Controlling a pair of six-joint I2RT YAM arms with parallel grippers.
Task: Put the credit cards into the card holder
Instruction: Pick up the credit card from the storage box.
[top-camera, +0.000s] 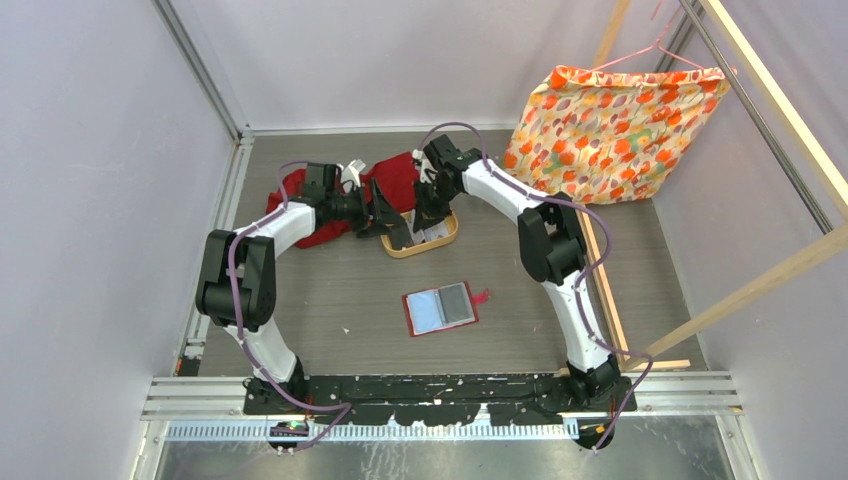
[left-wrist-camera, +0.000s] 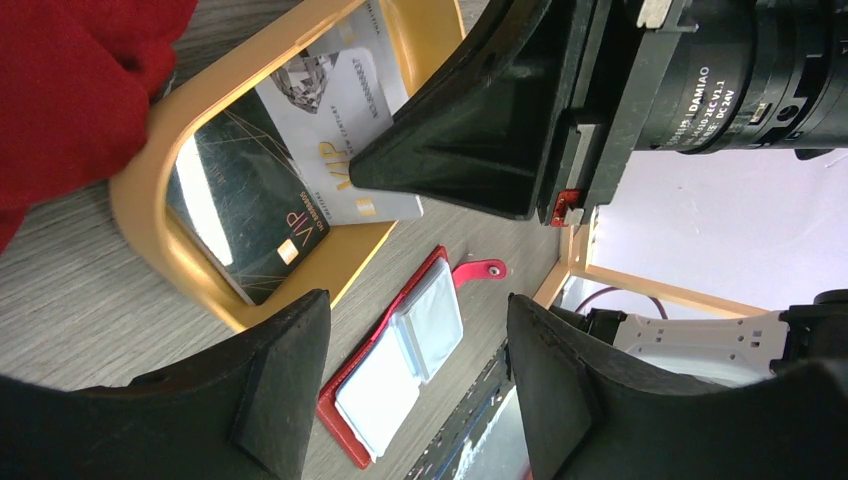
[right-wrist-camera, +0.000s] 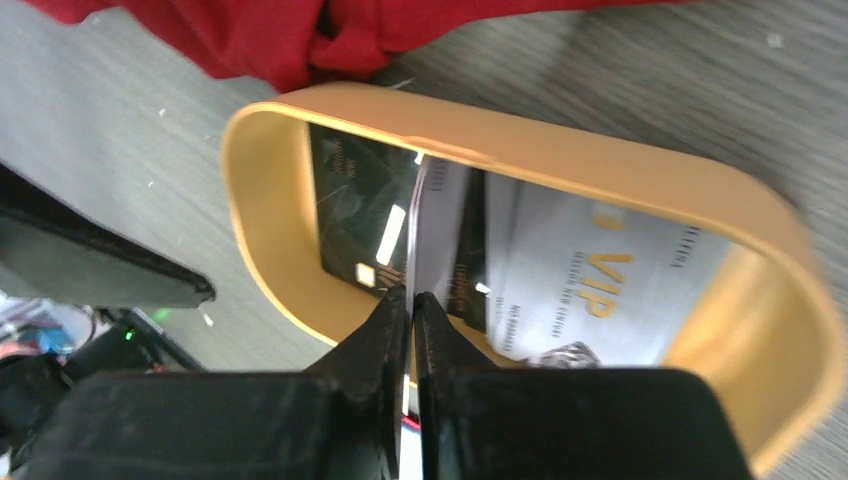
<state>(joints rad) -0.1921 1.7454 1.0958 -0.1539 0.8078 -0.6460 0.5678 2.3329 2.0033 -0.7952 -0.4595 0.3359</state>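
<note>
The pick-up step is in hand: one card is being taken out of the tray, and nothing is going into the card holder yet.

The left fingers (left-wrist-camera: 418, 300) are standing wide apart and holding nothing, hovering just beside the rim of the oval tan tray (left-wrist-camera: 140, 230). A red cloth (left-wrist-camera: 70, 90) is lying bunched on the tray's far side from them, close against its rim. Seen through the gap between these fingers, the card holder (left-wrist-camera: 395, 365) is lying open and flat on the worktop (left-wrist-camera: 80, 290), apart from the tray, with its pale pockets facing up. Whether any pocket is already holding a card I cannot tell.

Inside the tray the credit cards are lying overlapped: a dark card (left-wrist-camera: 240, 200) toward the left fingers and a silver card (left-wrist-camera: 340, 120) with gold VIP lettering beyond it.

The right fingers (right-wrist-camera: 412, 295) are reaching down into the tray and standing almost together, pinching the edge of an upturned card (right-wrist-camera: 415, 225) that is showing edge-on between the dark and silver ones. The hold is looking slim, at the very tips.

The next move is probably calling for a straight lift, so that the card clears the tray wall without pivoting in so narrow a pinch. Then it needs carrying over to the open holder and lining up edge-first with a pocket. The free left fingers are likely needed there, pressing the holder still.
</note>
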